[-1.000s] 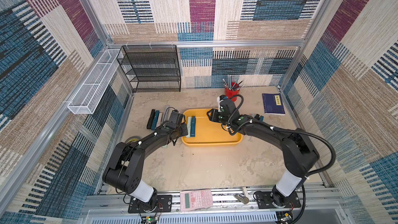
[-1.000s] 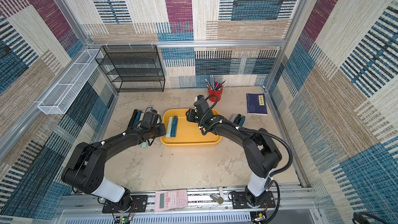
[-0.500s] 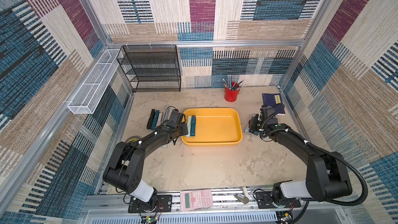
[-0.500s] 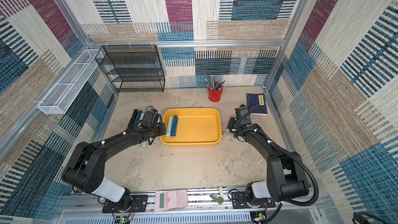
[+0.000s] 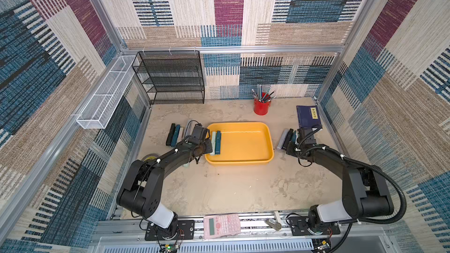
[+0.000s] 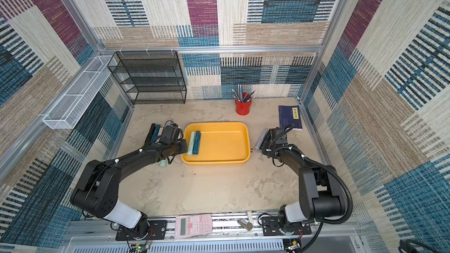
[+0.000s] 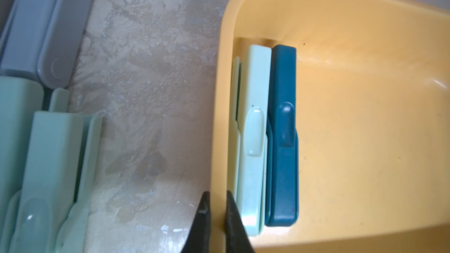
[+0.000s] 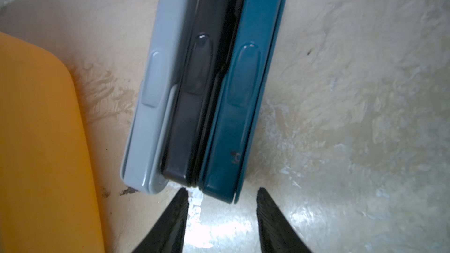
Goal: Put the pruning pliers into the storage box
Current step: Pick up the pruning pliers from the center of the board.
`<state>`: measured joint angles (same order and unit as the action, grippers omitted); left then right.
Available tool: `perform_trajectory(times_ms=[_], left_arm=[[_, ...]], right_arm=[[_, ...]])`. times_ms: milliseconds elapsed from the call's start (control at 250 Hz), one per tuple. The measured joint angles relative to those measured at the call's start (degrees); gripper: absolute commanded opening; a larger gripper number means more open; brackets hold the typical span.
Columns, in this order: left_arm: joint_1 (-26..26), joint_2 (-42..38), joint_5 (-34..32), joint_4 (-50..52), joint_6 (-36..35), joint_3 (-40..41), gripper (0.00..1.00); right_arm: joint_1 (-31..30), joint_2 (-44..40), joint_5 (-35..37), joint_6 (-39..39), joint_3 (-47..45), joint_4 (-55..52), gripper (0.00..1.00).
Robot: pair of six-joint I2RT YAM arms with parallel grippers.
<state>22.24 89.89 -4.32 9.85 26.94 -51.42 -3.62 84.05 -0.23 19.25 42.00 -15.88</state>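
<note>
Two slim plastic pruning pliers [image 7: 255,166], mint green and teal, lie side by side in the shallow yellow-orange plastic storage box [image 5: 239,162], its rim pinched in the left claw [image 7: 217,194], while the right claw [image 8: 222,189] gapes, empty, just short of grey, black and teal pliers [image 8: 194,93].

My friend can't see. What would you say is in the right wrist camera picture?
Three pruning pliers lie side by side on the beige table: grey, black and teal. The open right gripper lines up with the teal one, and the yellow storage box sits beside the grey one.
</note>
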Motion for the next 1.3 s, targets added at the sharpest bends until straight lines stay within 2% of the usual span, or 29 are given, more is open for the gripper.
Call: perform_trajectory(times_ms=[380,768,1064,1300], left_arm=[[-0.1,0.6,0.0,-1.0,-0.2,0.0,0.0],[-0.1,1.2,-0.2,-1.4,-0.4,-0.4,0.0],[-0.1,1.9,-0.2,-1.9,-0.4,-0.9,0.0],[-0.1,1.9,-0.2,-1.9,-0.6,-0.9,0.0]], right_arm=[[0.0,4.2,-0.2,-0.9,0.1,1.9,0.5],[1.3,5.4,3.6,-0.8,1.5,2.7,0.48],[2.5,3.2,4.7,-0.9,0.5,2.7,0.42],[3.0,5.7,4.7,-1.4,2.0,3.0,0.39]])
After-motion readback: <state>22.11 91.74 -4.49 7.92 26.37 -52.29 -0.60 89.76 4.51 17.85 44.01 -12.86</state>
